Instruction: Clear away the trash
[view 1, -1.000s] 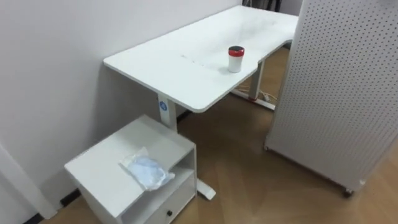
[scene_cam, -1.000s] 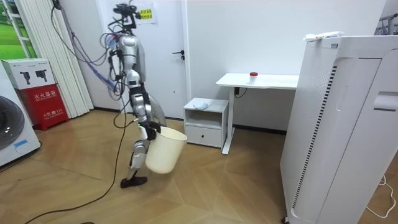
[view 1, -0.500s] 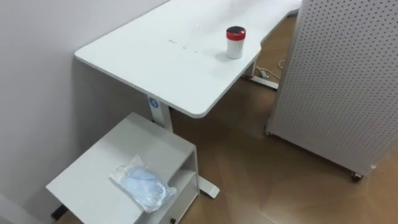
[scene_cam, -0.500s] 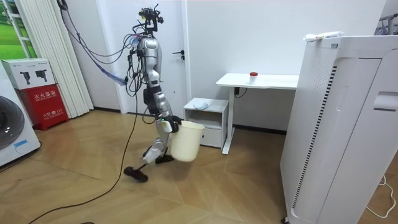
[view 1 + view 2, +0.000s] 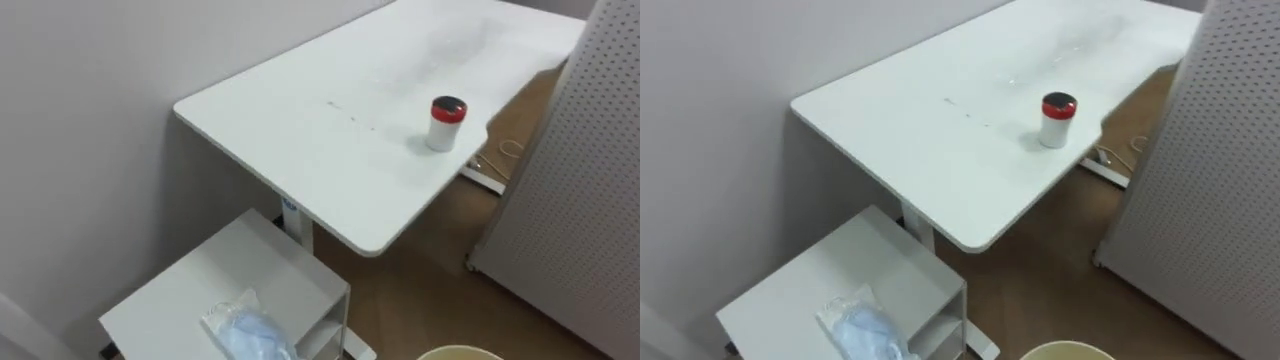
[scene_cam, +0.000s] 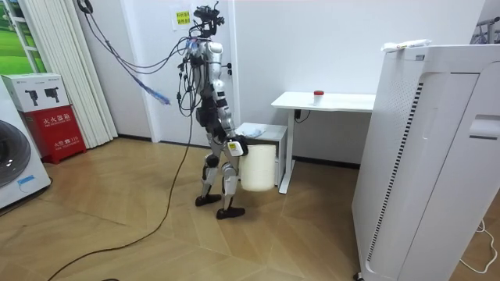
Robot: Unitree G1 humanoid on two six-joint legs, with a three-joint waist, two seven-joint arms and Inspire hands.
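Observation:
The garbage, a crumpled clear and pale-blue plastic bag [image 5: 250, 335], lies on top of a low white cabinet [image 5: 200, 290] under the desk's near corner. In the room view I stand right beside that cabinet [image 6: 273, 134], facing it. My right hand [image 6: 234, 147] hangs at my side, curled on the rim of a cream waste bin [image 6: 258, 166]. The bin's rim [image 5: 460, 352] shows at the bottom edge of the eye views, right of the cabinet.
A white desk [image 5: 330, 130] stands above and behind the cabinet, carrying a small white container with a red cap [image 5: 446, 123]. A white perforated panel [image 5: 595, 200] closes off the right side. The wall [image 5: 90, 120] runs along the left.
I have walked from the room view's left up to the cabinet, carrying the bin. The eye views have shifted with the walk, and the bin's rim now shows at their bottom edge.

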